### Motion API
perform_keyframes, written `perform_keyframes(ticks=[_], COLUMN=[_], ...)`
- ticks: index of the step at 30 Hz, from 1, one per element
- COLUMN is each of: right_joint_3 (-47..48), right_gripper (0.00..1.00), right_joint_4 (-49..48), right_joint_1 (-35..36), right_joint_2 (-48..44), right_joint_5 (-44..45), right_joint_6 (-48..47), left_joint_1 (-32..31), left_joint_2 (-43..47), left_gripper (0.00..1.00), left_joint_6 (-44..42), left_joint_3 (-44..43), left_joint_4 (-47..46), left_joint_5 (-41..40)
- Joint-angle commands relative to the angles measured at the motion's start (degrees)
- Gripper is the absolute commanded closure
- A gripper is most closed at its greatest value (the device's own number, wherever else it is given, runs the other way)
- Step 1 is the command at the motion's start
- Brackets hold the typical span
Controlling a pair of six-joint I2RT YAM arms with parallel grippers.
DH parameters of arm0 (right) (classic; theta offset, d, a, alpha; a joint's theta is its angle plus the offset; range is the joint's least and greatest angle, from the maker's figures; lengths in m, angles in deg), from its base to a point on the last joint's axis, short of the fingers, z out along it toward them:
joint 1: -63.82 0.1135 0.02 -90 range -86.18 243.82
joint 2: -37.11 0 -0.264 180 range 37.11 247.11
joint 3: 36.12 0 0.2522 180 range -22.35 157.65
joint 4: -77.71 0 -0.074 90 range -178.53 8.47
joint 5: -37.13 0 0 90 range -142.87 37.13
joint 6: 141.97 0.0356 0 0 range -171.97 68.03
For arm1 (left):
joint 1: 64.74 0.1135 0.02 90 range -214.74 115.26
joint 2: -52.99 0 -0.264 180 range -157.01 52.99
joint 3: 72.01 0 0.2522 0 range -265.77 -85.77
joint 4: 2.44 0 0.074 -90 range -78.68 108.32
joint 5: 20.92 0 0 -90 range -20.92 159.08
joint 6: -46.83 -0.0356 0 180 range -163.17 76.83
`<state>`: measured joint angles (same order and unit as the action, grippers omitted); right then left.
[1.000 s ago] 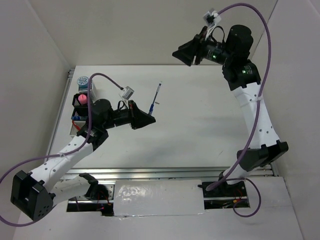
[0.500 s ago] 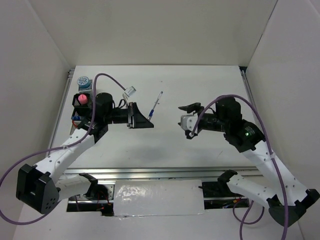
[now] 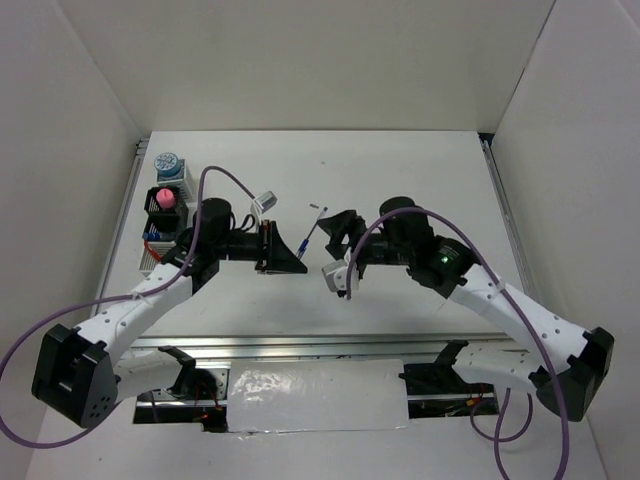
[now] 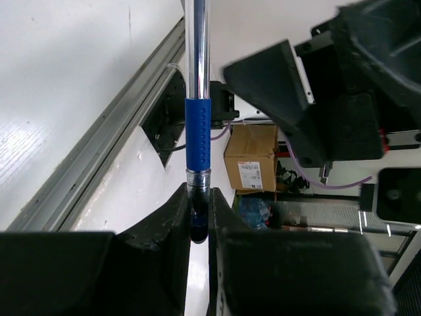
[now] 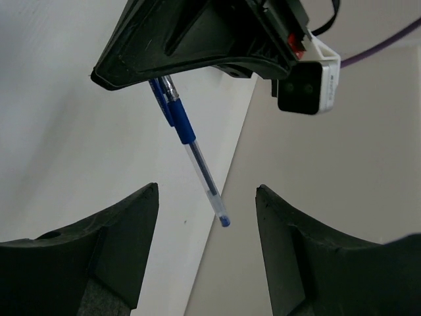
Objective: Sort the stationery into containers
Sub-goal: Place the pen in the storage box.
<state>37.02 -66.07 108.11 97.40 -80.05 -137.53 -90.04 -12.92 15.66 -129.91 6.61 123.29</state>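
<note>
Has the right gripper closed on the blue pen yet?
No, the right gripper is open, and the free end of the blue pen hangs in the gap, touching neither finger.

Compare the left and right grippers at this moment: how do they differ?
The left gripper is shut on the blue pen; the right gripper is open and empty. The left gripper holds the pen in the air; the right gripper only flanks its free end, not touching. Both point toward each other.
</note>
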Motion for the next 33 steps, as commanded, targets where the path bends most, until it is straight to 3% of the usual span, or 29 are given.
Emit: perform_keyframes(ticks=[1,9,11,15,18,22,23,27,28,30,31,33], right_joint_3=[-0.3,0.9,1.7,1.6,0.2,-1.3,-0.8,-0.8,-1.0,0.4,1.6,6.3], right_gripper=[0.33,0.37,0.50,0.75,0.95,1.00,1.00,1.00,1.00,1.00,1.00,1.00], right_joint_4=[-5.7,-7.1,-6.9,-7.3,-7.2,-7.8,-7.2,-6.1,-6.7,-6.6,-6.4,-3.3], right_joint_1=[1.1,0.6,0.4,-0.4,-1.4,-3.2,-4.2,-7.5,-8.7,-9.7,-10.1,-11.2], right_joint_2=[2.5,9.4,10.5,10.4,8.2,4.8,3.7,0.7,0.0,-0.7,-0.4,2.0], right_joint_5=[1.6,2.2,2.4,2.0,0.8,-0.3,-0.7,-2.0,-2.6,-5.1,-5.9,-10.7], right_joint_6=[-7.0,-11.9,-12.3,-12.3,-11.4,-7.2,-4.1,7.2,15.6,25.0,35.9,46.0], left_joint_1=[-0.9,-2.0,-2.0,-1.7,-1.1,4.4,7.7,18.1,20.5,25.0,26.9,27.8], left_joint_2=[-0.4,-3.3,-3.4,-2.9,-2.5,-1.6,-1.4,0.9,2.3,5.4,6.7,9.6], left_gripper=[1.00,1.00,0.96,0.77,0.52,0.32,0.22,0.18,0.16,0.16,0.16,0.21], left_joint_6=[0.5,-0.6,-1.7,-4.9,-6.4,-14.9,-18.3,-25.7,-26.2,-22.8,-20.7,-16.8], left_joint_3=[-1.3,-4.5,-4.9,-5.7,-6.5,-10.0,-11.4,-14.7,-15.3,-14.4,-12.7,-10.9], left_joint_4=[-0.6,1.0,1.4,2.2,1.9,12.9,14.9,20.6,19.2,13.0,8.7,-6.0], left_joint_5=[2.2,4.0,4.2,4.6,5.5,5.9,6.5,8.8,8.6,8.5,8.6,9.3])
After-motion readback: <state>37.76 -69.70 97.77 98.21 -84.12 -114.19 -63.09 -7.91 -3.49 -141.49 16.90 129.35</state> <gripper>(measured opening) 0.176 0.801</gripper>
